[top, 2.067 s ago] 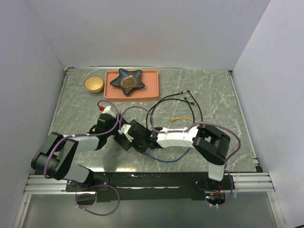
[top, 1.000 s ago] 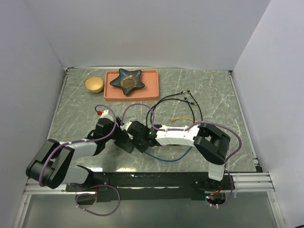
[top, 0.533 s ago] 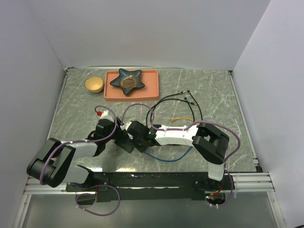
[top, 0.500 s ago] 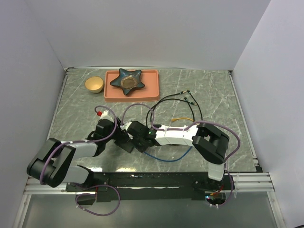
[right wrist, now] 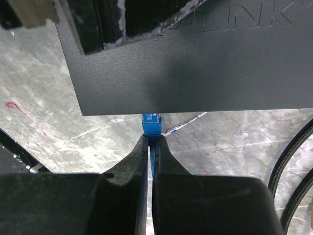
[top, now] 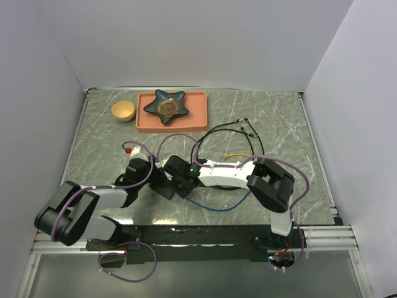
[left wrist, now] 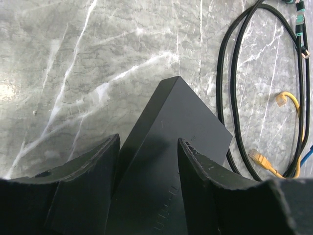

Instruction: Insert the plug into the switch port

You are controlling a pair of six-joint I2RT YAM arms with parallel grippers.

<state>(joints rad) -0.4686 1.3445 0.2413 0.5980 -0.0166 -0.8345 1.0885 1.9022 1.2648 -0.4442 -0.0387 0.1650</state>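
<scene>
We see the flat matte black rectangular switch box (left wrist: 176, 122) lying near the front of the grey marbled counter (top: 99, 143), left of centre, between the two claws. Our left claw (left wrist: 147, 143) straddles it at a middling width, and both dark fingers (left wrist: 85, 188) look pressed against its sides, so we take it as gripped. Our right claw (right wrist: 150, 139) is pinched narrow on a thin blue cable (right wrist: 152, 161) just behind its blue plastic plug (right wrist: 151, 121). The plug's tip meets the edge of the box that faces this claw; we cannot tell whether it sits in a socket, for the sockets are hidden. Looped black cables (left wrist: 219, 93) and a yellow cable with clear plugs (left wrist: 264, 161) lie on the counter to the right of the box. At the back, left of centre, an orange-pink rectangular tray (top: 198, 115) carries a dark blue star-shaped dish (top: 165, 103), with a small tan round bowl (top: 123, 110) just beside it on the left.
</scene>
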